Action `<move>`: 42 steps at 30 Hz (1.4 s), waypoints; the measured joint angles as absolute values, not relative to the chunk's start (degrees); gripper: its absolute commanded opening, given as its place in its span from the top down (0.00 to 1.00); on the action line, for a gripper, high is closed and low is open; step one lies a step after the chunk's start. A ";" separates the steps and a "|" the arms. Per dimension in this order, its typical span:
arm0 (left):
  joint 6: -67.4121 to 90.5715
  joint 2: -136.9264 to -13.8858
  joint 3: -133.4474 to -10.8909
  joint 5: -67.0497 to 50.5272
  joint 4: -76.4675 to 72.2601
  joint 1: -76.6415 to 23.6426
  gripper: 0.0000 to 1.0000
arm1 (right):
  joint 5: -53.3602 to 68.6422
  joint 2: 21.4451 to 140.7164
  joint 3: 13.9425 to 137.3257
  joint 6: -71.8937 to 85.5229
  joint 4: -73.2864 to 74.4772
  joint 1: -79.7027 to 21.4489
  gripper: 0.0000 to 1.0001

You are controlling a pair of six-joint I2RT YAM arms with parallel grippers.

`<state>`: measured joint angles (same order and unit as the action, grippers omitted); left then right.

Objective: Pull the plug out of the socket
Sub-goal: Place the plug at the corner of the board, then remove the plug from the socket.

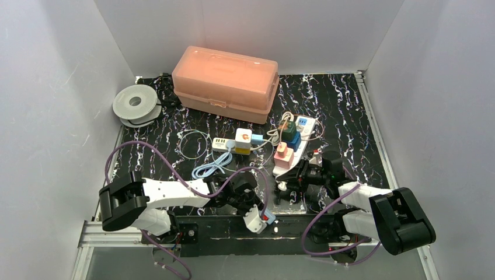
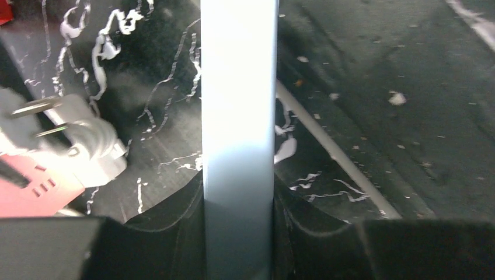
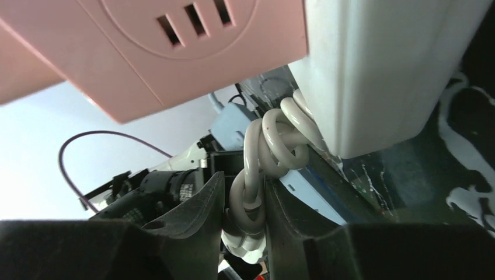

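Pinching the coiled white cord (image 3: 274,140) at the near end of the power strip (image 1: 303,124), the right pincer (image 1: 287,182) sits just near of the pink adapter plug (image 1: 284,154) standing in that far-running strip, closer than the left pincer (image 2: 238,221), clamped on a white block (image 2: 239,87) at left.

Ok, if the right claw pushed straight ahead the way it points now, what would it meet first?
The coiled white cord fills the gap between the fingers of the right claw, so that comes first. Just beyond, probably the end of the white power strip; depth there is hard to judge.
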<state>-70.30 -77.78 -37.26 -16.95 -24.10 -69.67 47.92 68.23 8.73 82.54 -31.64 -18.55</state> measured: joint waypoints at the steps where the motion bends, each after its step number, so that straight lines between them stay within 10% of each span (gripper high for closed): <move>1: -70.11 -78.35 -37.74 -16.47 -24.32 -69.67 1.00 | 47.92 68.05 9.04 81.12 -29.43 -18.46 0.90; 5: -69.10 -80.38 -40.38 -12.97 -25.45 -69.65 0.98 | 46.37 64.84 10.76 73.25 -17.96 -18.20 0.55; 12: -67.66 -83.61 -42.59 -5.15 -28.23 -69.41 0.97 | 43.83 57.80 11.97 64.31 -2.92 -16.78 0.37; 18: -67.31 -84.58 -42.63 -0.84 -28.64 -68.64 0.89 | 39.33 50.35 15.88 57.71 11.46 -16.16 0.33; 23: -66.92 -85.91 -42.63 1.08 -28.88 -65.19 0.53 | 34.63 46.00 22.24 52.84 21.65 -16.05 0.33; 27: -66.67 -85.21 -41.23 2.48 -28.82 -63.90 0.03 | 31.92 45.12 24.73 50.15 26.24 -15.59 0.33; 42: -53.54 -70.78 -43.81 2.07 -10.68 -63.44 0.02 | 25.85 44.93 28.88 44.62 33.43 -15.22 0.32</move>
<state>-53.54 -70.78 -43.81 2.07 -10.68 -63.44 25.85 44.93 28.88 44.62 33.43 -15.22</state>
